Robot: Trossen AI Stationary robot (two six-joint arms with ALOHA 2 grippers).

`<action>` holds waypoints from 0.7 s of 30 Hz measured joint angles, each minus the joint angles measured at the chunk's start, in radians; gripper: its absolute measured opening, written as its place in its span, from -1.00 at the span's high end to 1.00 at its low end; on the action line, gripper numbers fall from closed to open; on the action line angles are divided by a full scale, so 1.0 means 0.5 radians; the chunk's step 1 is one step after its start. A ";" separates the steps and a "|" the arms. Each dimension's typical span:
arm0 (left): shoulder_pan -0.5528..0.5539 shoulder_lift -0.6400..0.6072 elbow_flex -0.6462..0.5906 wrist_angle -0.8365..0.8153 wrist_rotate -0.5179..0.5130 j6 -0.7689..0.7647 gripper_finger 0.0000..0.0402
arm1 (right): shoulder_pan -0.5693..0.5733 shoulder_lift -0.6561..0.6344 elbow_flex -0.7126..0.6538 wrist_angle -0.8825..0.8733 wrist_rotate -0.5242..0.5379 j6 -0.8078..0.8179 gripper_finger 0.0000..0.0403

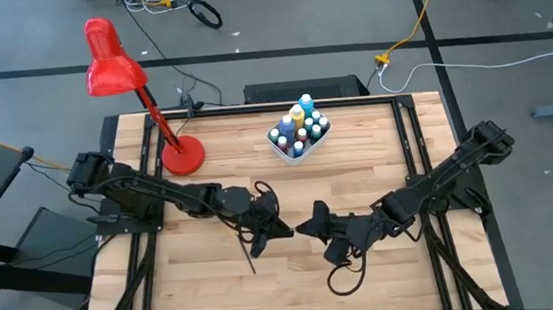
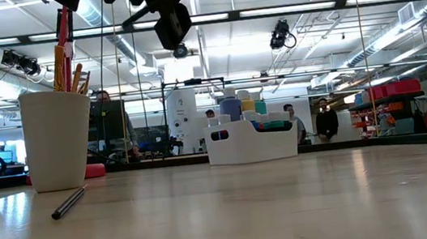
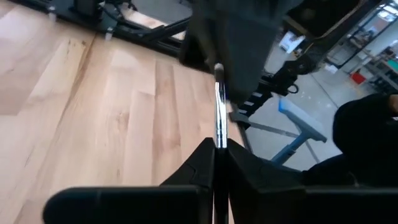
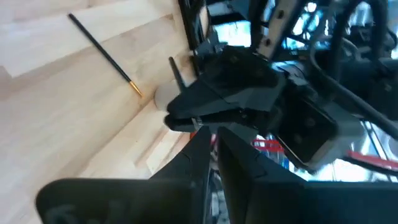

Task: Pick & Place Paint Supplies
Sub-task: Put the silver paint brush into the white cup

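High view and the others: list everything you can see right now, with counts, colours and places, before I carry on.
table: one, light wood, under everything
tray: one, white, rear centre of the table
bottles: about ten, blue, teal, yellow and white, standing in the tray
lamp: one, red, rear left
cup: one, beige, mid-table below the left gripper
cup brushes: several, exact count unclear, upright in the cup
loose brush: one, dark, lying on the table by the cup
people: a few, far off in the room behind
left gripper: mid-table, shut on a held brush
right gripper: mid-table, facing the left one
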 joint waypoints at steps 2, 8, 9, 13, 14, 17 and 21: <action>0.000 0.000 0.000 -0.043 -0.006 -0.003 0.84 | 0.020 0.000 0.000 0.001 0.098 0.038 0.83; -0.002 -0.006 0.000 -0.110 -0.004 -0.006 0.89 | 0.081 0.000 0.000 0.002 0.338 0.189 0.83; -0.002 -0.022 0.000 -0.124 -0.004 -0.004 0.89 | 0.086 0.000 0.000 0.002 0.337 0.232 0.83; -0.003 -0.154 0.001 -0.192 -0.119 0.071 0.89 | 0.103 0.000 0.000 -0.014 0.327 0.383 0.83; -0.004 -0.204 0.001 -0.240 -0.175 0.103 0.88 | 0.105 0.000 0.000 -0.019 0.327 0.428 0.83; -0.050 -0.356 0.002 -0.443 -0.471 0.238 0.85 | 0.105 0.000 0.000 -0.033 0.326 0.586 0.83; -0.209 -0.554 -0.007 -0.654 -1.074 0.439 0.89 | 0.105 0.001 -0.001 -0.091 0.326 0.709 0.83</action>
